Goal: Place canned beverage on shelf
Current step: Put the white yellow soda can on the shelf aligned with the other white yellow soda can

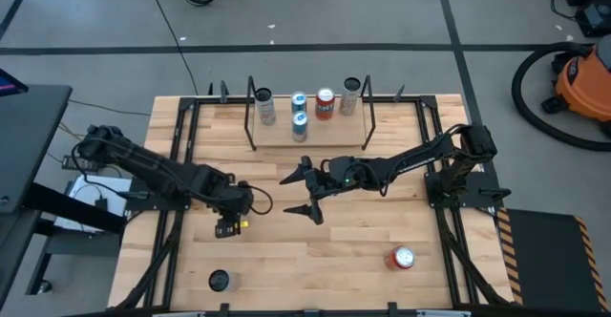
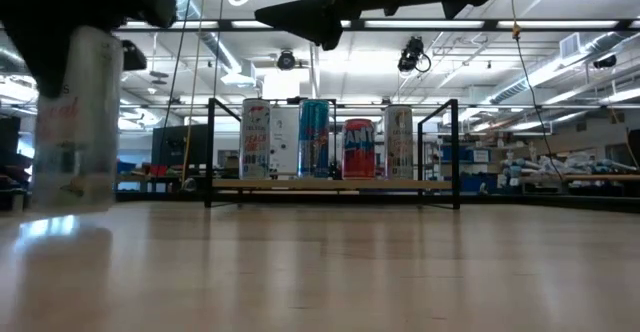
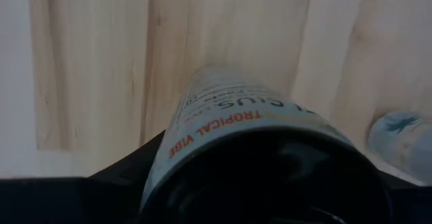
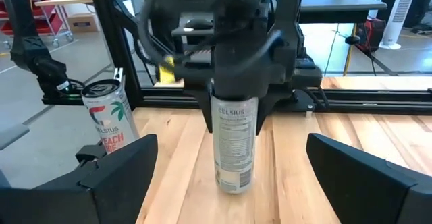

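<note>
My left gripper points down left of the table's middle, shut on a tall white Celsius can. The can also shows in the left wrist view and at the left of the low view. My right gripper is open and empty at the table's middle, level, its fingers pointing toward that can. The shelf, a light wood board between black end frames, stands at the far edge with several upright cans on its board. My left gripper comes from above, fingers pointing down, and holds the can by its top end, one finger on either side. The gripper body hides the exact place of contact. The can hangs upright below the fingers, its bottom at or just above the table.
A white can stands near the table's near left corner and also shows in the right wrist view. A red can stands upright at the near right. Black frame rails run along the table's left and right sides.
</note>
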### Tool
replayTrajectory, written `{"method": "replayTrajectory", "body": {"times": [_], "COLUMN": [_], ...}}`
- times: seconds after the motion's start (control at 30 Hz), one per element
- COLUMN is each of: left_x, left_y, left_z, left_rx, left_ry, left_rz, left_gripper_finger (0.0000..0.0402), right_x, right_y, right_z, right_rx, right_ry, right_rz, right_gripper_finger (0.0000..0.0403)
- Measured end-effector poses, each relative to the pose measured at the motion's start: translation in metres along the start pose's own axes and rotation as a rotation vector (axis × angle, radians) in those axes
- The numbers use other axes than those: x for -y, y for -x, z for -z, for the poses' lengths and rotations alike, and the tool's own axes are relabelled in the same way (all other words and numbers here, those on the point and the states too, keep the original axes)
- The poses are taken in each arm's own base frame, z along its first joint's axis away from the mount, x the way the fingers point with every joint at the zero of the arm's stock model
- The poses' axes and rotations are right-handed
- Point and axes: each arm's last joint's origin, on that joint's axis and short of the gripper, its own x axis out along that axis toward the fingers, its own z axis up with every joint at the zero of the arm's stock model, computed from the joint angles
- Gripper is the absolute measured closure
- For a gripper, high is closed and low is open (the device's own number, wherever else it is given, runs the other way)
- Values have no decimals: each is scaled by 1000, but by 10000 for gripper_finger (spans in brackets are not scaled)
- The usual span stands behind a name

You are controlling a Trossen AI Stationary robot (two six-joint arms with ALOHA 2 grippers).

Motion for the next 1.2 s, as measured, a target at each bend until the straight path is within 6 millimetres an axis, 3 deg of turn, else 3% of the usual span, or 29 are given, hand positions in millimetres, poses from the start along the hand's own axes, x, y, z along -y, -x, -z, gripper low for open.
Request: {"method": "replayTrajectory", "body": {"times": [0.2, 0.5, 0.77, 0.97, 1.2], "left_x": [-8, -41, -59, -59, -57], "left_y": [22, 59, 94, 104, 100], "left_z": [-21, -50, -68, -82, -99], "left_rx": [93, 224, 348, 431, 513], "left_ry": [-33, -20, -35, -91, -138], "left_rz": [17, -10, -37, -41, -45], "left_gripper_finger": [141, 140, 140, 140, 140], "right_x": [1, 5, 13, 24, 35], "right_y": [10, 38, 41, 42, 43], "right_z": [-6, -21, -33, -42, -43], "right_rx": [-50, -164, -85, 3, 15], "right_ry": [-1, 7, 72, 74, 69], "right_rz": [68, 161, 111, 141, 174], "right_gripper_finger": [14, 14, 14, 14, 14]}}
